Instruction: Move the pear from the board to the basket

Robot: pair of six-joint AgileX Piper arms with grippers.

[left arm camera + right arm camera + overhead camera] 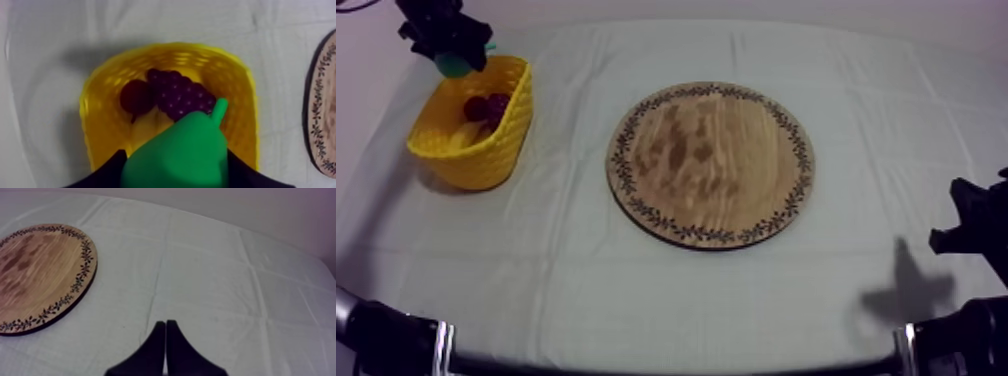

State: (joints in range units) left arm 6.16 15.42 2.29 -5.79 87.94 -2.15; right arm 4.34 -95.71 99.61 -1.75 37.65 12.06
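- Two black fingers point(107, 172) of my left gripper point(452, 52) are clamped on the glossy green toy pear point(177, 155), one at each flank.
- That pear hangs over the yellow woven-pattern plastic basket point(90, 115), its stem pointing toward the fruit inside. In the top view it sits at the basket's 11 o'clock rim.
- Inside the basket, a bunch of dark purple toy grapes point(182, 95) lies against a small red fruit point(136, 96), round and dark.
- My right gripper point(165, 324) has its fingers pressed together into a narrow wedge with nothing between them, poised over plain cloth.
- Mid-table lies the round wooden board point(711, 165) with a dark leaf-patterned rim, its grain blotched light and dark.
- From the board, the basket stands at 9 to 10 o'clock, well apart. The right gripper is off at 4 o'clock, near the table's edge.
- The grey-white cloth point(586, 290) covers the whole table, crossed by straight fold creases. An arm's shadow point(906, 290) falls on it at the board's 4 o'clock.
- Beyond the table's far edge rises a pale, plain wall point(250, 208).
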